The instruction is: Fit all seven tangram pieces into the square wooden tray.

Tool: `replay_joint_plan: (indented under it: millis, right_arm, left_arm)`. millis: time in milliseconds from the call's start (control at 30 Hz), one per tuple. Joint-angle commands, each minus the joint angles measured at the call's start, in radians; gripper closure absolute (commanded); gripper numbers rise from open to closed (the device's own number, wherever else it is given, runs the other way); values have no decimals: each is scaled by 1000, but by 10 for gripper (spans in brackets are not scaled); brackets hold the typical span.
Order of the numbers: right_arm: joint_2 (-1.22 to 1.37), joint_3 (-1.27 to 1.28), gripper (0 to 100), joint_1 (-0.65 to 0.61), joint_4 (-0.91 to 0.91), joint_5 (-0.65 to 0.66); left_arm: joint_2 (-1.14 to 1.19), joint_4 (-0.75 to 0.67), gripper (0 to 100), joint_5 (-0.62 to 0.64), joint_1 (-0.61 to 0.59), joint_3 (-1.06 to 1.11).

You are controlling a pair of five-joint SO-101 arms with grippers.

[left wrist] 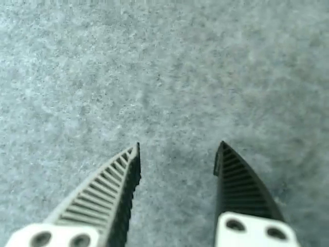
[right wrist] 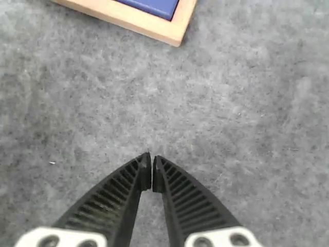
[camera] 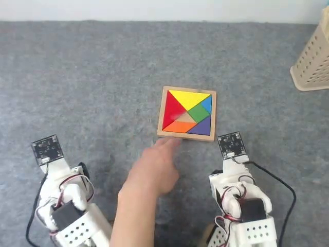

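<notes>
My left gripper (left wrist: 177,154) hangs with its jaws spread and nothing between them, grey carpet (left wrist: 164,77) under and ahead of it. My right gripper (right wrist: 151,170) is closed, tips touching and holding nothing. A stretch of bare carpet lies ahead of its tips, then the near corner of the square wooden tray (right wrist: 154,28) with the violet piece (right wrist: 154,5) seated inside the rim.

From above, the tray (camera: 186,136) lies ahead of both arms, nearer my right one. A person's hand (camera: 154,167) comes in between the arms, and one fingertip (camera: 172,141) touches the tray's near corner. Inside I see the yellow triangle (camera: 189,98), red triangle (camera: 172,110), green square (camera: 198,112), blue triangle (camera: 207,104), orange piece (camera: 180,127) and the violet one. I can't tell whether the tan triangle (camera: 186,117) in the middle is a piece or bare tray floor.

I judge the fitting done or nearly so. I would hold both arms back while the hand is there.

There is open carpet to either side of the tray. A slatted basket (camera: 313,56) stands well beyond my right gripper.
</notes>
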Motion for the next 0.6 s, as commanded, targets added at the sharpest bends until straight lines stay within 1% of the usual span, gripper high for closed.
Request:
replay_joint_plan:
  millis: [0, 233, 400, 567]
  right_arm:
    - [-21, 18, 992, -4, 7, 9]
    - [-22, 18, 992, -13, 7, 12]
    - [-22, 18, 992, -91, 7, 12]
    - [-22, 18, 992, -96, 7, 12]
  left_arm:
    - [-15, 3, 775, 9, -9, -19]
    - [-17, 3, 775, 9, -9, -19]
    - [-17, 3, 775, 9, -11, -19]
    - [-17, 3, 775, 9, -11, -19]
